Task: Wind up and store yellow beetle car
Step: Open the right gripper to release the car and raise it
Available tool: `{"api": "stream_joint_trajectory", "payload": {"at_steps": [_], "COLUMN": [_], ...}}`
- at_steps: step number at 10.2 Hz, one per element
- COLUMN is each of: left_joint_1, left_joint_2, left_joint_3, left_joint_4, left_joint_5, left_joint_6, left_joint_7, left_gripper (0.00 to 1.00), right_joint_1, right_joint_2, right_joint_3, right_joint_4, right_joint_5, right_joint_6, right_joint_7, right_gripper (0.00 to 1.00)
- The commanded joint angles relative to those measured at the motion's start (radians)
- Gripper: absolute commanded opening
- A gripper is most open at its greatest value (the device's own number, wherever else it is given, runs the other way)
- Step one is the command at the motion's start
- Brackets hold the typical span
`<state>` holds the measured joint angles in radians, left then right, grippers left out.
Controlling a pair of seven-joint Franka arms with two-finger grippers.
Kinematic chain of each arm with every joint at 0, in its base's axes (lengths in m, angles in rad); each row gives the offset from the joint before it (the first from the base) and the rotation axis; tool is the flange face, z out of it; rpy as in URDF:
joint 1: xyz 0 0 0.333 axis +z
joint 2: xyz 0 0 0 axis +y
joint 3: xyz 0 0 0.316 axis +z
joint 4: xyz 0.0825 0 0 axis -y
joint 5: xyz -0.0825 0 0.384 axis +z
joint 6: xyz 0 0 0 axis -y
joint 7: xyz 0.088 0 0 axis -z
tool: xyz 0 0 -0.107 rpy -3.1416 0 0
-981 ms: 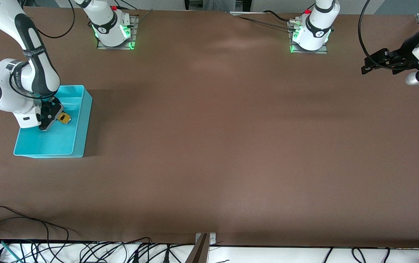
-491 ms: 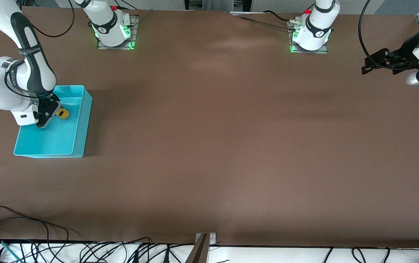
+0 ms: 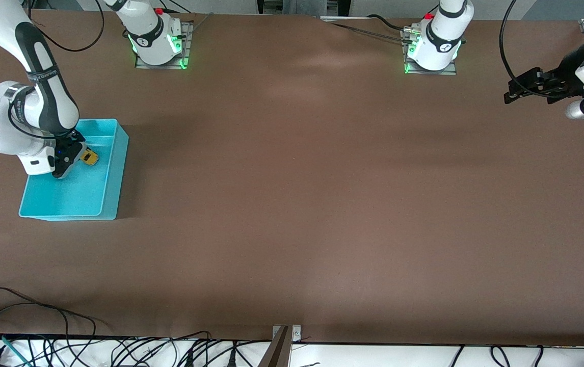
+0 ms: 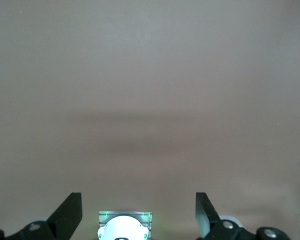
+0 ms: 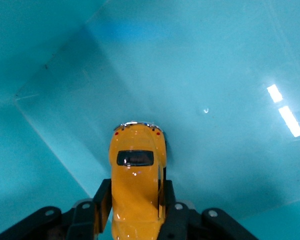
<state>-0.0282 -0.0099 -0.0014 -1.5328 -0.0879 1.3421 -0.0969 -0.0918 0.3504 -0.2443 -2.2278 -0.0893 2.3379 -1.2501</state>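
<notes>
The yellow beetle car (image 3: 88, 158) is a tiny yellow-orange toy with dark windows. My right gripper (image 3: 74, 156) is shut on it and holds it low inside the turquoise bin (image 3: 80, 196), toward the bin's end farther from the front camera. In the right wrist view the car (image 5: 136, 170) sits between the two black fingers (image 5: 102, 195) of the right gripper (image 5: 135, 192), its tail pointing away from the gripper. My left gripper (image 3: 512, 95) is open and empty, waiting in the air over the left arm's end of the table; the left wrist view shows it (image 4: 137, 202) over bare table.
The brown table (image 3: 302, 204) carries only the bin, at the right arm's end. The two arm bases (image 3: 157, 38) (image 3: 434, 43) stand along the edge farthest from the front camera. Cables (image 3: 118, 351) lie along the nearest edge.
My right gripper has shifted slightly with the car inside the bin, toward the end farther from the front camera. The left arm has not moved.
</notes>
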Motion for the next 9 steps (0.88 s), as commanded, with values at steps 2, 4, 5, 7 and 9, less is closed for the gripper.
{"api": "stream_joint_trajectory", "payload": {"at_steps": [2, 4, 5, 7, 9], "left_joint_1": [0.007, 0.005, 0.004, 0.004, 0.005], "left_joint_2": [-0.016, -0.016, -0.009, -0.009, -0.009], "left_joint_3": [0.0, -0.002, -0.002, -0.003, -0.003], "left_joint_4": [-0.007, 0.006, 0.01, 0.014, 0.014], "left_joint_5": [-0.022, -0.022, -0.022, -0.022, -0.022], "left_joint_6": [0.003, 0.003, 0.003, 0.003, 0.003], "left_joint_7": [-0.003, -0.003, -0.003, -0.004, -0.004], "left_gripper": [1.0, 1.0, 1.0, 1.0, 1.0], "right_joint_1": [-0.009, -0.006, -0.006, 0.0, 0.009], "right_joint_2": [0.007, 0.005, 0.005, -0.014, -0.024], "right_joint_3": [0.007, 0.008, 0.01, 0.014, 0.017], "right_joint_4": [-0.001, 0.005, 0.022, 0.08, 0.233], "right_joint_5": [0.029, 0.055, 0.06, 0.06, 0.06], "right_joint_6": [0.009, 0.008, -0.002, -0.028, -0.24], "right_joint_7": [0.0, 0.003, 0.003, 0.015, 0.078], "right_gripper": [0.17, 0.7, 0.79, 0.84, 0.92]}}
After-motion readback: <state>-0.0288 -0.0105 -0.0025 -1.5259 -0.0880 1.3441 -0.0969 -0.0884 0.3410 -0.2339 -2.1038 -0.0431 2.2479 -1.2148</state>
